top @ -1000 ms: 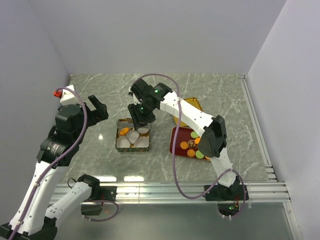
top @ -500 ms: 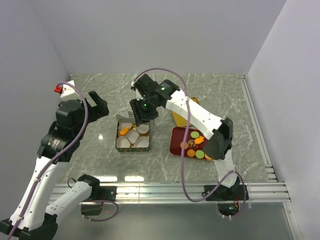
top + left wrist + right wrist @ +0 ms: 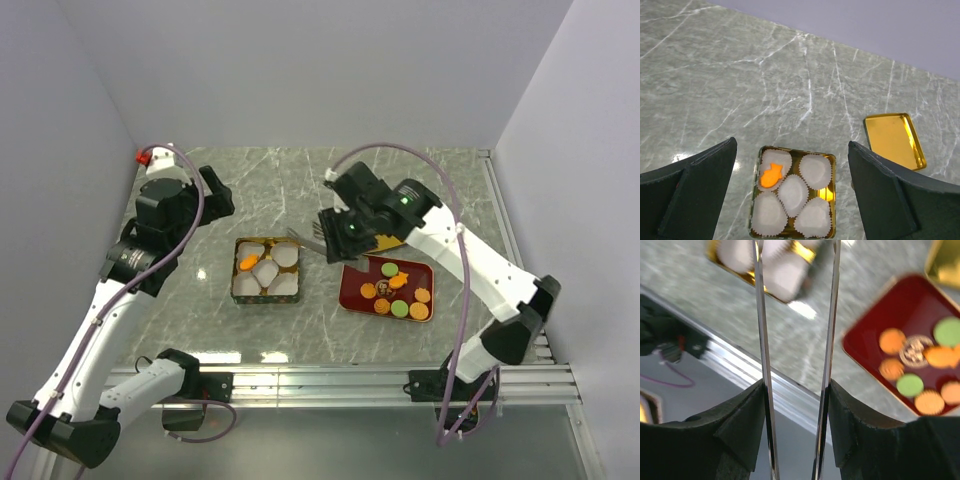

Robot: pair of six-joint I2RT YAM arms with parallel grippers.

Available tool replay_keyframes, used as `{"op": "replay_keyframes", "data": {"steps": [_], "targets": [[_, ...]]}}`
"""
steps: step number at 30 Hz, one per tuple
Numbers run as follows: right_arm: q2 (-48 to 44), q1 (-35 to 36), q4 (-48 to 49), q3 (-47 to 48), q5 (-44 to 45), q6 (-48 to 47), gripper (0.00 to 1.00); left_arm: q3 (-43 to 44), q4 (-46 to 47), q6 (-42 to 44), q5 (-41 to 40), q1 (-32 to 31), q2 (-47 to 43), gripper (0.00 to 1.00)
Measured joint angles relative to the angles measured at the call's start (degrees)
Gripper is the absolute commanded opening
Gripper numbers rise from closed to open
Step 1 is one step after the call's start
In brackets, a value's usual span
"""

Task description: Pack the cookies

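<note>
The cookies (image 3: 395,290), orange, green and brown rounds, lie on a red tray (image 3: 352,290); the tray also shows blurred in the right wrist view (image 3: 865,350). One orange fish-shaped cookie (image 3: 772,175) sits in the far-left paper cup of the gold tin (image 3: 832,200), also seen from above (image 3: 238,290). My right gripper (image 3: 335,238) holds metal tongs (image 3: 303,240), which hang empty between the tin and the tray; their blades (image 3: 760,340) stand apart. My left gripper (image 3: 791,150) is open, high above the tin.
The tin's gold lid (image 3: 895,140) lies on the marble beyond the red tray, partly hidden under the right arm in the top view (image 3: 392,212). An aluminium rail (image 3: 330,380) runs along the table's near edge. White walls enclose the table.
My right gripper has swung with the tongs from over the tin to the right, towards the red tray. My left arm has moved farther back and a little right.
</note>
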Motion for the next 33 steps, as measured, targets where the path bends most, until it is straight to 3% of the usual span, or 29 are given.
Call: {"op": "replay_keyframes", "data": {"steps": [6,13,33], "targets": [[-9.5,-3.8,-0.9,-14.1,2.3,1.8,0.57,-0.3,2.6,-0.1,2.9,0.0,1.0,0.99],[-19.3,-6.3,-3.0,-23.1,3.7,2.5,0.57,-2.0,3.5,-0.7,5.1,0.0,1.0,1.00],[-20.1,-6.3,-4.0,-31.5,5.0,3.1,0.58,-5.2,3.2,-1.0,6.1,-0.3,-1.8,0.99]]}}
